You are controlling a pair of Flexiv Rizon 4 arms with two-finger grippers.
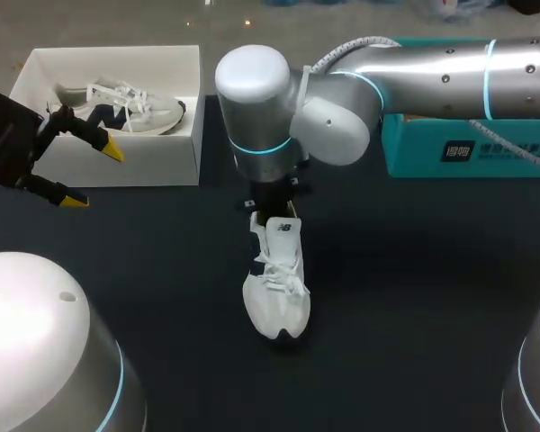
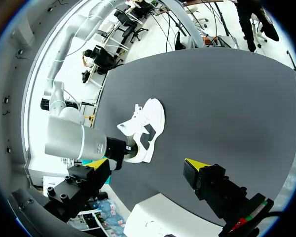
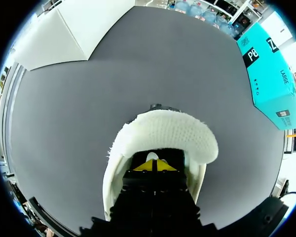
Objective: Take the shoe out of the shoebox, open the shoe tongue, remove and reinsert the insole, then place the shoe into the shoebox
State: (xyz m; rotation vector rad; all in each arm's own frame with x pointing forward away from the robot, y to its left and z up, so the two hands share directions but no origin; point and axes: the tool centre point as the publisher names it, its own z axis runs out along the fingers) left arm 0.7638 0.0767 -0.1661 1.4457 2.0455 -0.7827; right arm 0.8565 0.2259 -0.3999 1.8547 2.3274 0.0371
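Teal box (image 1: 414,148) behind right arm (image 1: 432,76), arm above white shoe's (image 1: 277,288) heel.

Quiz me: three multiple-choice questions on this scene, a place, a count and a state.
1. Where is the right gripper? A in the shoebox; B in the heel opening of the shoe on the table; C raised clear of everything.
2. Shoes in view? A one; B two; C three.
3. Jaws of the left gripper? A open, empty; B shut on a shoe; C hidden.
B: the shoe's collar surrounds it in its wrist view. B: the other shoe lies in the shoebox. A: yellow tips apart, nothing between.
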